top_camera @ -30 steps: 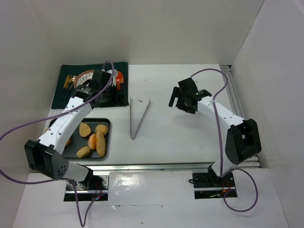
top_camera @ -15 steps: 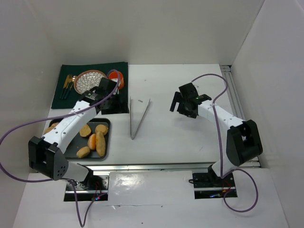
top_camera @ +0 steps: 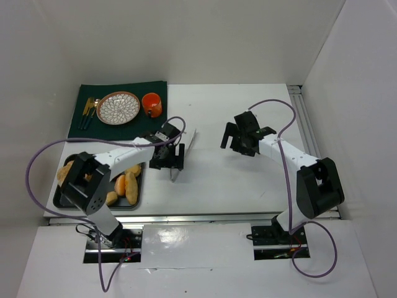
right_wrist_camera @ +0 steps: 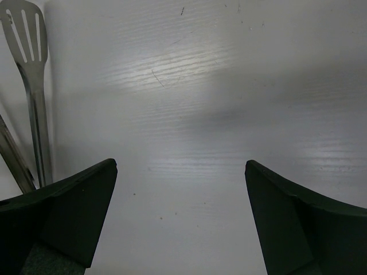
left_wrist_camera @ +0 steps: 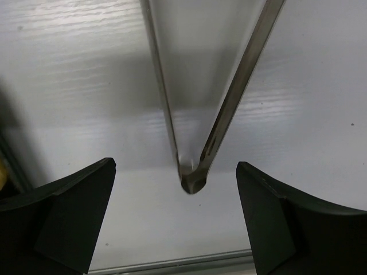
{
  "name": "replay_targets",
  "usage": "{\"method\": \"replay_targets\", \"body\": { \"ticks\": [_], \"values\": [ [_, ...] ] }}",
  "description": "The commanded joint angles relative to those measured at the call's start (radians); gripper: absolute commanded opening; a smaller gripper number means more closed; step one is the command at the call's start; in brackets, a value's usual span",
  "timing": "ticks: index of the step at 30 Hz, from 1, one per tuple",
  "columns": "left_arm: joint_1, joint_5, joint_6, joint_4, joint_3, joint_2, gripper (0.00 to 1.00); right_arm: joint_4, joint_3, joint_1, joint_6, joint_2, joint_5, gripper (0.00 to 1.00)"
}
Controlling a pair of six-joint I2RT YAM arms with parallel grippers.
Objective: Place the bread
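Bread (top_camera: 131, 189) is seen in a dark tray (top_camera: 127, 207) at the 8 o'clock corner of the table (top_camera: 217, 180). Several golden rolls are bunched together there, partly hidden by the left arm (top_camera: 118, 158). The left tool (left_wrist_camera: 175, 166) is held wide open over the table. The closed hinge end of a pair of metal tongs (left_wrist_camera: 192, 180) is set between its fingers and is touched by neither. The two blades of the tongs are spread toward 12 o'clock. The right tool (right_wrist_camera: 180, 163) is likewise spread wide with nothing gripped, over bare table at about 2 o'clock from the tongs. A slotted tong tip is caught at 10 o'clock in its wrist view. A patterned plate (top_camera: 118, 107), an orange cup (top_camera: 152, 103) and cutlery (top_camera: 89, 110) are laid on a green mat (top_camera: 93, 127) at 11 o'clock.
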Motion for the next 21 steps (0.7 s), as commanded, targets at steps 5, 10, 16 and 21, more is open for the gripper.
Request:
{"method": "replay_targets", "body": {
  "ticks": [5,10,16,21],
  "values": [
    [-0.020,-0.016,0.005,0.082,0.102,0.165,1.00,0.061,0.001,-0.006,-0.019,-0.021,-0.034,1.00],
    [-0.011,-0.041,-0.005,0.114,0.167,0.271,0.99,0.072,-0.020,-0.006,-0.010,-0.033,-0.043,1.00],
    [-0.002,-0.074,-0.005,0.154,0.248,0.352,0.85,0.081,-0.029,0.003,-0.010,-0.033,-0.043,1.00],
    [-0.011,-0.108,0.005,0.116,0.274,0.333,0.46,0.072,-0.029,0.003,-0.010,-0.051,-0.034,1.00]
  ]
}}
